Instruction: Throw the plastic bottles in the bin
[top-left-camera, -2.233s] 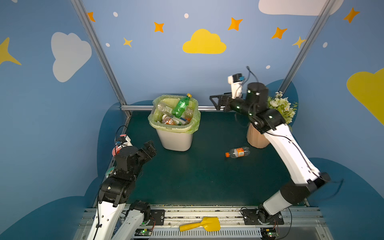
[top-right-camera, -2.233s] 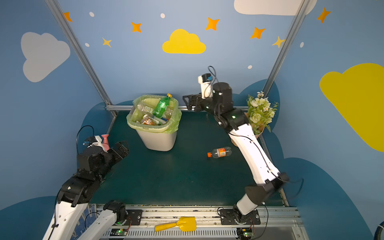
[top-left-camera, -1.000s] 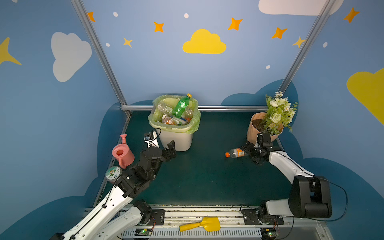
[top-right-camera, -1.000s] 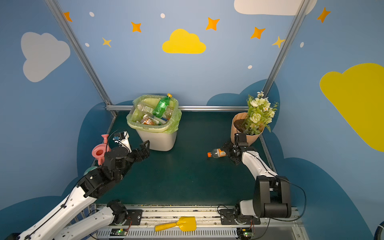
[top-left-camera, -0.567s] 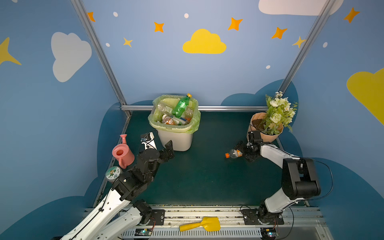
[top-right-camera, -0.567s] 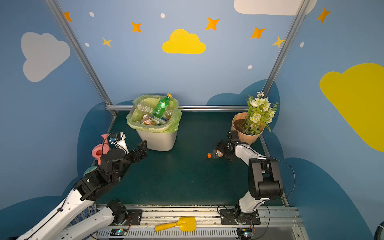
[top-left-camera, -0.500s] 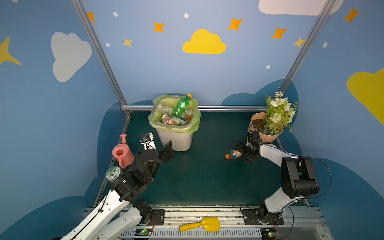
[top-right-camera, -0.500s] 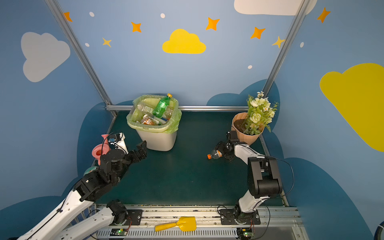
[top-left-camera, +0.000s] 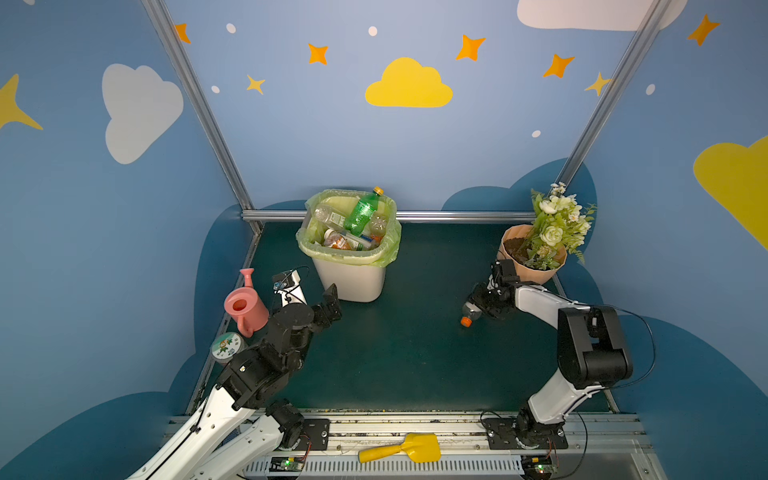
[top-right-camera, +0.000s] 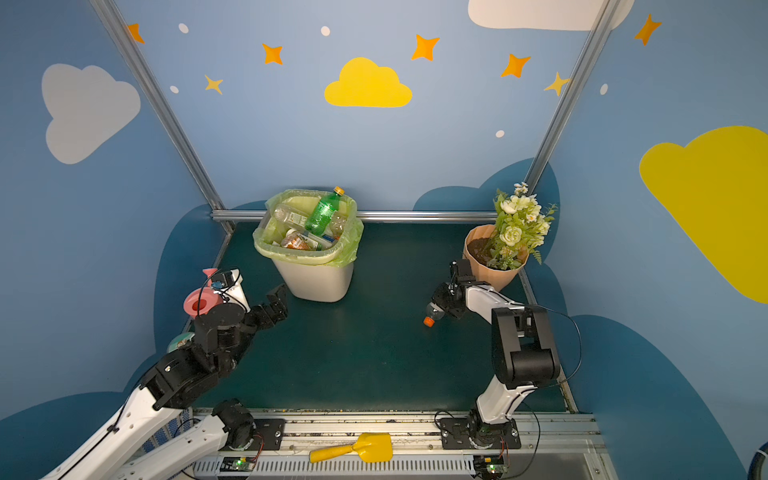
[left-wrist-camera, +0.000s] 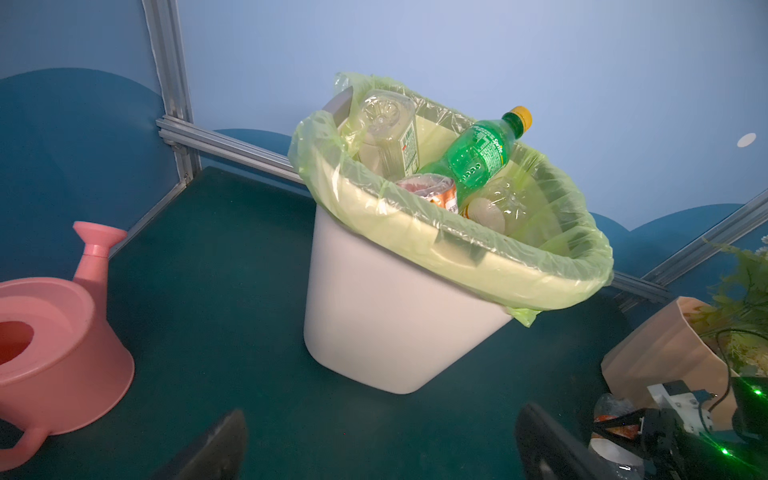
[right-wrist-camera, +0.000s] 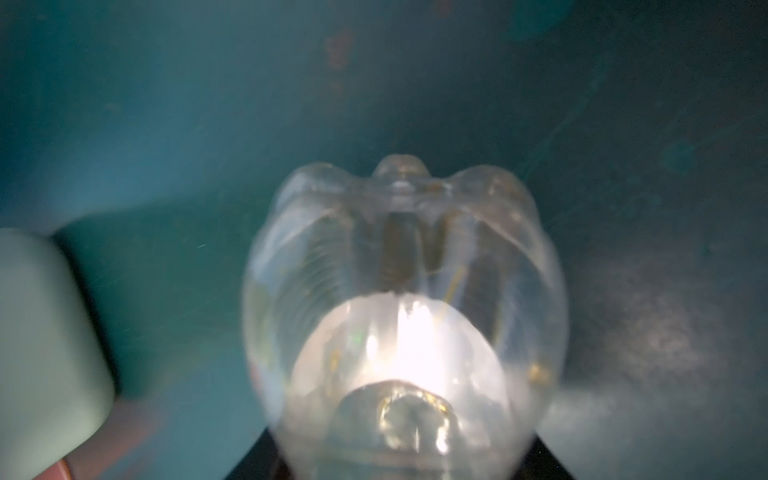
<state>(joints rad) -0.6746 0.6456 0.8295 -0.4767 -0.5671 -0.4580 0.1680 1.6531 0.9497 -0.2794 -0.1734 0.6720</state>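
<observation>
A clear plastic bottle (top-left-camera: 471, 309) with an orange cap lies on the green mat beside the flowerpot, cap toward the front. My right gripper (top-left-camera: 484, 305) (top-right-camera: 446, 305) is shut on its body. In the right wrist view the bottle (right-wrist-camera: 399, 311) fills the space between the dark fingers (right-wrist-camera: 257, 457). The white bin (top-left-camera: 353, 282) (top-right-camera: 316, 282) (left-wrist-camera: 386, 332), lined with a yellow-green bag, stands at the back and holds several bottles. A green one (top-left-camera: 362, 212) (left-wrist-camera: 478, 153) sticks up over its rim. My left gripper (top-left-camera: 332, 301) (left-wrist-camera: 382, 419) hangs open and empty just in front of the bin.
A pink watering can (top-left-camera: 245, 307) and a small round tin (top-left-camera: 226, 347) sit at the left edge by my left arm. The tan flowerpot (top-left-camera: 532, 257) with flowers stands right behind my right gripper. A yellow shovel (top-left-camera: 401, 449) lies on the front rail.
My right arm came down from beside the bin to the bottle by the flowerpot, and its jaws closed round it; the bottle's cap swung toward the front. My left arm reached toward the bin.
</observation>
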